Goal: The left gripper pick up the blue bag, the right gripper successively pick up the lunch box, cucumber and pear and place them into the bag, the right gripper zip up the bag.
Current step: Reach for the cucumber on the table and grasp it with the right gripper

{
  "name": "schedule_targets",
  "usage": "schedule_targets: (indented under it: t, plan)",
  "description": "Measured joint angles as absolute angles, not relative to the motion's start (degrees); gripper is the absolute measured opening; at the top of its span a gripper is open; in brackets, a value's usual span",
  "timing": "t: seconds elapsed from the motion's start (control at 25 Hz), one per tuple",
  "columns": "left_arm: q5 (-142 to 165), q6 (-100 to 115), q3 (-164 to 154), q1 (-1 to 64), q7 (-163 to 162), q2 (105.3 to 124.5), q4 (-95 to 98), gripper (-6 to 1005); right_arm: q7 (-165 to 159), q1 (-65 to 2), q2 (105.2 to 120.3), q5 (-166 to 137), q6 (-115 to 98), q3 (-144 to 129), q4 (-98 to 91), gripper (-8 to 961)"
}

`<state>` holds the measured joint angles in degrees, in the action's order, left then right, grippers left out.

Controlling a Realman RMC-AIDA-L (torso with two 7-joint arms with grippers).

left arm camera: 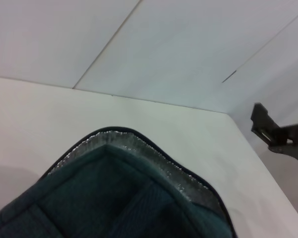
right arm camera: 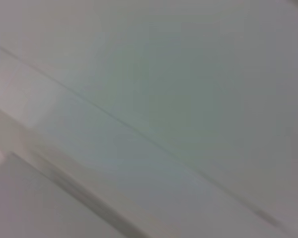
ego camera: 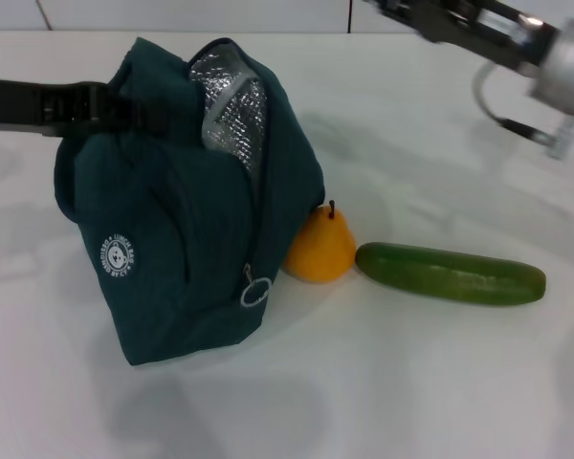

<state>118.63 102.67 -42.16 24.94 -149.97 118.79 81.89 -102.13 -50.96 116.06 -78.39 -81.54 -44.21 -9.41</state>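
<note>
Long dark green cucumber [ego camera: 450,273] lying crosswise on white counter [ego camera: 411,382] — well below raised right pincer [ego camera: 402,11], finger state indiscernible — nearest that arm.

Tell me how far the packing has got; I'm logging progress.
The left gripper holds the blue bag up, mouth unzipped. No lunch box shows on the table, so it may be inside. The right gripper is raised at the far right. Pear, cucumber and zipping remain.
</note>
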Motion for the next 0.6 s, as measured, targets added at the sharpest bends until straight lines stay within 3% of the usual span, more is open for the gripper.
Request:
schedule_targets:
  t: [0.16, 0.28, 0.32, 0.44, 0.6]
  plan:
    - [118.33, 102.75, -40.63, 24.68, -148.77, 118.69, 80.35, 48, -101.49, -42.62, 115.02, -78.39, -81.67, -50.39, -22.58, 613]
    - [116.77, 102.87, -39.03, 23.64, -147.39, 118.55, 79.19, 47, -100.06, -38.58, 113.42, -78.41, -81.82, -54.29, -30.22, 644]
    - [116.40, 102.89, -38.51, 23.43, -146.77, 118.44, 78.52, 47, -99.66, -37.91, 112.91, -78.49, -82.07, -55.16, -31.66, 654]
    - [115.99, 102.88, -37.17, 23.67, -144.94, 118.25, 76.01, 47, -100.89, -36.56, 110.37, -80.63, -83.35, -58.07, -35.86, 867]
    - [115.91, 102.87, -36.84, 23.86, -144.15, 117.65, 73.76, 46, -104.14, -37.04, 108.25, -87.72, -85.88, -59.05, -40.18, 868]
